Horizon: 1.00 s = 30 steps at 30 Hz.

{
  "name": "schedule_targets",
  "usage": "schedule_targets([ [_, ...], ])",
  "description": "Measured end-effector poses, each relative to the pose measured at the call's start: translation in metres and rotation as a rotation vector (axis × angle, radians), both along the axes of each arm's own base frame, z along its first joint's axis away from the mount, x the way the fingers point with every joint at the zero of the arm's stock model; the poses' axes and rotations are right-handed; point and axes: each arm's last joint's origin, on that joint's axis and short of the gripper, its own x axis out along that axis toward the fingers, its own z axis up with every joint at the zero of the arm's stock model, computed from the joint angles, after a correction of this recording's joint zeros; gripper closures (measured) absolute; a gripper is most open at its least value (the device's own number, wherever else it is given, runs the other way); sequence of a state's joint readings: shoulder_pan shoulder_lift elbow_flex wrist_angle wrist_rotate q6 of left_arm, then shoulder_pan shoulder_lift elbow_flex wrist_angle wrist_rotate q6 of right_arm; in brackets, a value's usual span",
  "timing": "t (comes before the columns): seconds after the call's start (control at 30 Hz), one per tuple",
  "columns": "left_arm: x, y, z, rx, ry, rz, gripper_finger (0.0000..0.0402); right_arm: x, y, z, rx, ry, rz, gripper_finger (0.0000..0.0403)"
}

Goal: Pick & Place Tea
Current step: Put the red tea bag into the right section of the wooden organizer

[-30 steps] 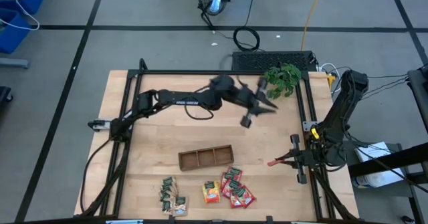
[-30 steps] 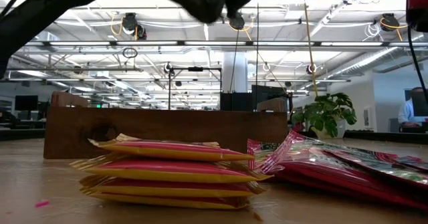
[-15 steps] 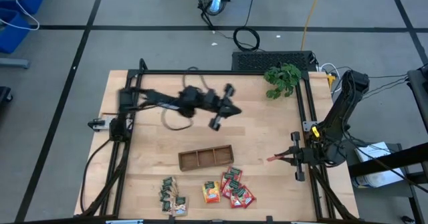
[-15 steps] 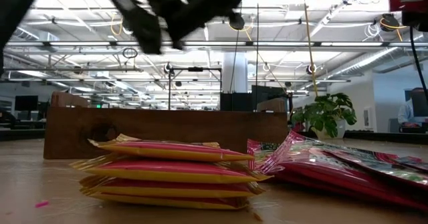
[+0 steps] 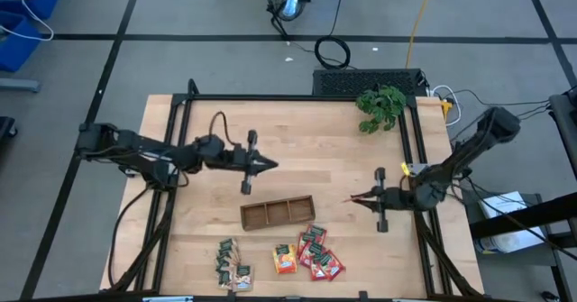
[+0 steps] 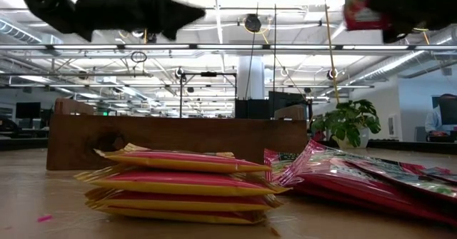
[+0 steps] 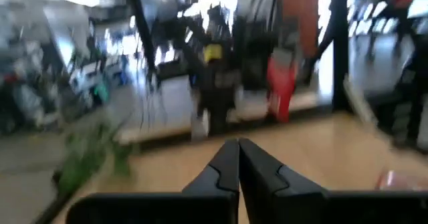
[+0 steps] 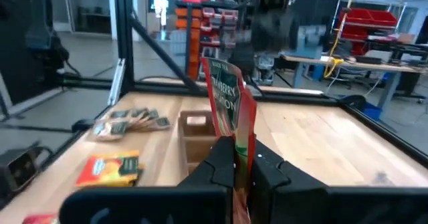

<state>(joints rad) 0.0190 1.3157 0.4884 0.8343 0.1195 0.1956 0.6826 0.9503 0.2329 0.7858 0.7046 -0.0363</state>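
A red tea sachet stood upright at frame centre of the right wrist view, pinched by its lower edge in the closed right gripper. It appeared light, thin and floppy, with a slick foil face; judged best gripped at a sealed edge. The remaining sachets lay along the lower centre of the high view, just below the brown tray. The left gripper, at centre left, was closed and held nothing.

Tray: my long brown three-compartment tray lies on the wooden table.
Plant: my leafy green plant stands at the table's far right corner.
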Motion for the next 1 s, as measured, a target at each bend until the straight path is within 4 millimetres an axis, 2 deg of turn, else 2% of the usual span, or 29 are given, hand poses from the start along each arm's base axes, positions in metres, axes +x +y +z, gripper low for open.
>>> schedule_targets([
  [0.07, -0.004, -0.01, -0.009, 0.021, 0.053, 0.018, 0.0373, 0.01, -0.005, -0.003, 0.001, -0.01, -0.014, 0.0398],
  [0.27, -0.006, -0.033, -0.015, 0.036, 0.099, 0.076, 0.0351, 0.05, -0.018, -0.008, -0.009, -0.002, -0.035, 0.0398],
  [0.43, -0.008, -0.043, -0.013, 0.016, 0.08, 0.131, 0.0325, 0.091, -0.015, -0.005, -0.036, 0.011, 0.009, 0.0398],
  [0.57, -0.006, -0.054, -0.006, 0.018, 0.059, 0.06, 0.0283, 0.116, -0.011, -0.011, -0.09, 0.055, 0.01, 0.0399],
  [0.77, 0.006, -0.074, -0.006, 0.08, 0.075, 0.018, 0.0222, 0.135, -0.016, -0.012, -0.112, 0.026, -0.03, 0.0399],
  [0.93, 0.025, -0.088, -0.012, 0.142, 0.113, 0.093, 0.0209, 0.145, -0.017, -0.008, -0.12, 0.012, 0.051, 0.0399],
  [1.0, 0.03, -0.093, -0.008, 0.139, 0.098, 0.085, 0.0209, 0.146, -0.016, -0.007, -0.119, 0.024, 0.052, 0.0399],
])
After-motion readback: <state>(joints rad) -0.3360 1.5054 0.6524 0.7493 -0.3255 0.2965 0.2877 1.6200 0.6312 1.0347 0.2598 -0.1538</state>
